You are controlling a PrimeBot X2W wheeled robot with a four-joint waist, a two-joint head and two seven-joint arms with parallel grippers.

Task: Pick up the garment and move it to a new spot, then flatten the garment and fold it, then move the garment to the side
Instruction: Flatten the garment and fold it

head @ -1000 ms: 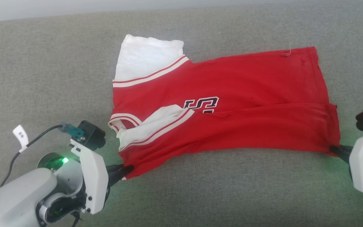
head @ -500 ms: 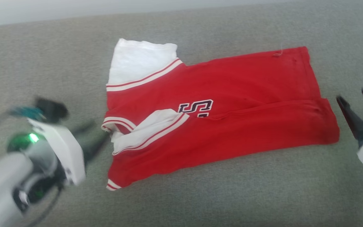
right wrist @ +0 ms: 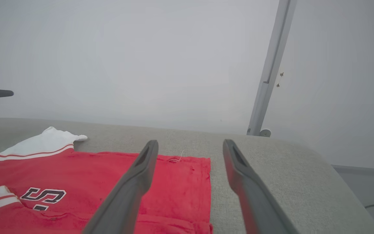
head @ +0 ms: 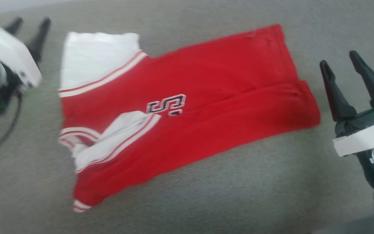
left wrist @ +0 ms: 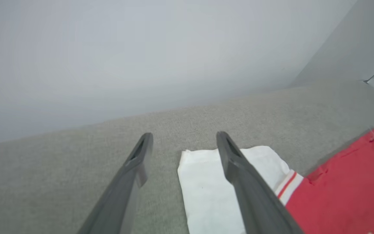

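Since a second ago we have released both near corners we were pinching. Our left gripper (head: 31, 23), long dark fingers now spread and empty, has risen to the upper left of the head view. Our right gripper (head: 338, 59), equally spread and holding nothing, stands at the right edge, just clear of the cloth. The head view itself has swung. Between the grippers, the small red jersey-style shirt with white sleeves and striped trim (head: 213, 81) lies slantwise across mid-frame on the grey woven cushion (head: 206, 201). Its lower long edge is folded onto the chest, partly covering black white-outlined letters. A pale grey wall (left wrist: 109, 65) stands behind the cushion.
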